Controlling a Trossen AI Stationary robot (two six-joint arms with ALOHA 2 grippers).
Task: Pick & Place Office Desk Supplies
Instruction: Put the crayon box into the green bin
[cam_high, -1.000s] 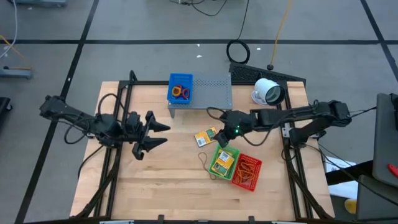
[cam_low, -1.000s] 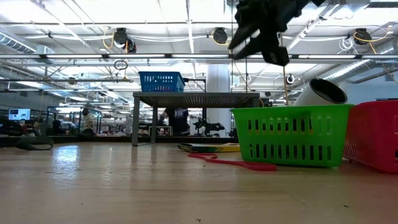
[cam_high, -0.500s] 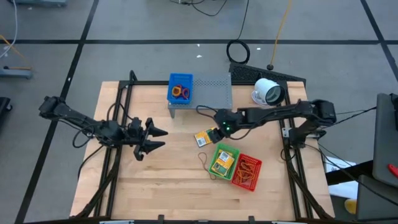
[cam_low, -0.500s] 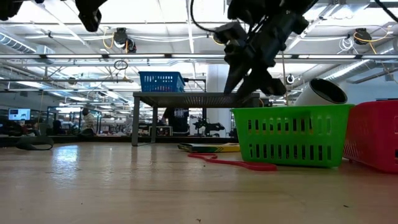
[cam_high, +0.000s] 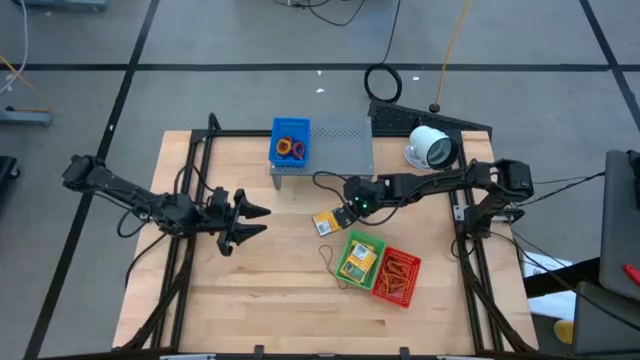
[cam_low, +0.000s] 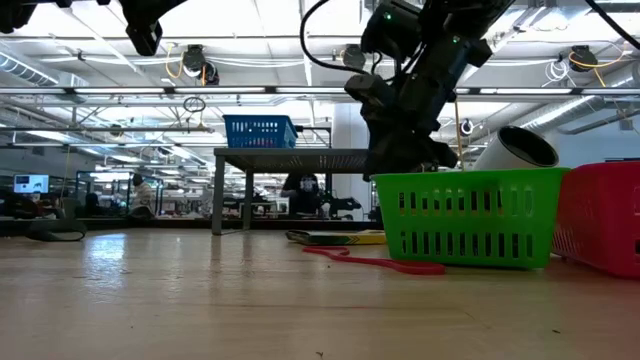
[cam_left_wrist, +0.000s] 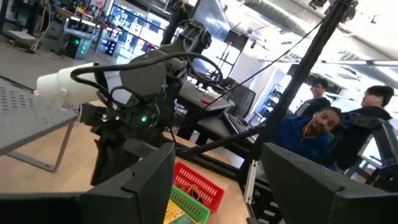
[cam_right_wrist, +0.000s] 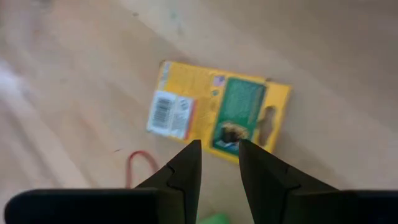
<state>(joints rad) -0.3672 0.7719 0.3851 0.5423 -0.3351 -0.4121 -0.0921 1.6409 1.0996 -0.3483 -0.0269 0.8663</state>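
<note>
Now lower than before, right tool (cam_right_wrist: 219, 160) over yellow packet (cam_right_wrist: 219, 117)

Yellow packet (cam_right_wrist: 219, 118), green label; green basket (cam_high: 345, 245); red basket (cam_high: 412, 281).

The high view looks straight down from well above on the whole wooden table (cam_high: 260, 290) and the floor around it. The low view sits at table-top height, facing level across the boards into the room, close to the green basket (cam_low: 465, 215), which the high view also shows (cam_high: 345, 244). The left wrist view looks across the table at the other arm and the people beyond. The right wrist view points down, close over a yellow packet (cam_right_wrist: 217, 112), seen from above too (cam_high: 328, 221).
</note>
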